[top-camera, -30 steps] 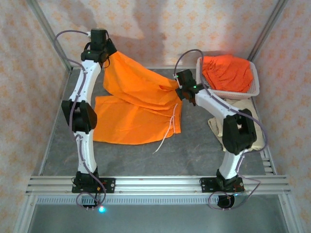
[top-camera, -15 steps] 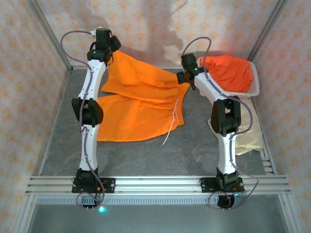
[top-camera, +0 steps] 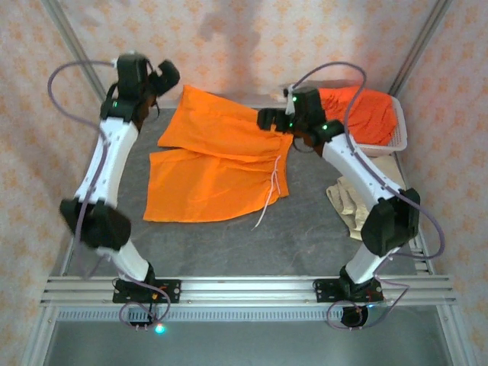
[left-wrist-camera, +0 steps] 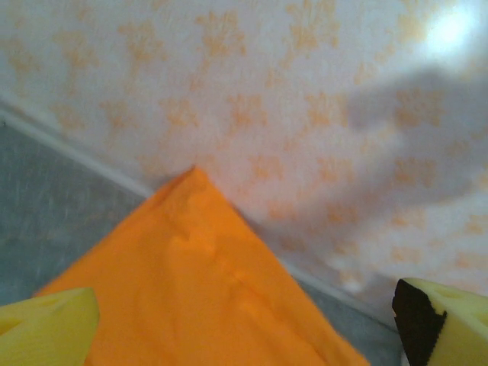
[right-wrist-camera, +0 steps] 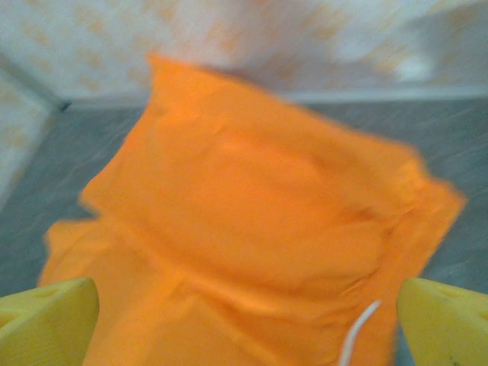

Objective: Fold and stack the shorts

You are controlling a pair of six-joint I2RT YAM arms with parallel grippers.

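Note:
A pair of orange shorts (top-camera: 217, 160) lies spread on the grey table, its upper leg folded over the lower one and its white drawstring (top-camera: 271, 191) trailing toward the front. My left gripper (top-camera: 165, 75) hovers open just off the far left corner of the shorts (left-wrist-camera: 191, 282), holding nothing. My right gripper (top-camera: 268, 119) is open beside the waistband edge, above the shorts (right-wrist-camera: 252, 221), also free of the cloth. More orange shorts (top-camera: 360, 111) fill the basket. Beige shorts (top-camera: 348, 200) lie crumpled at the right, partly behind my right arm.
The white perforated basket (top-camera: 385, 143) stands at the back right corner. Patterned walls close in the back and both sides, and a metal rail (top-camera: 244, 290) runs along the near edge. Bare grey table (top-camera: 297, 244) shows in front of the shorts.
Both grippers went from shut on the orange shorts to open and let the cloth go. It now lies flat. Both arms swung outward and drew back from it.

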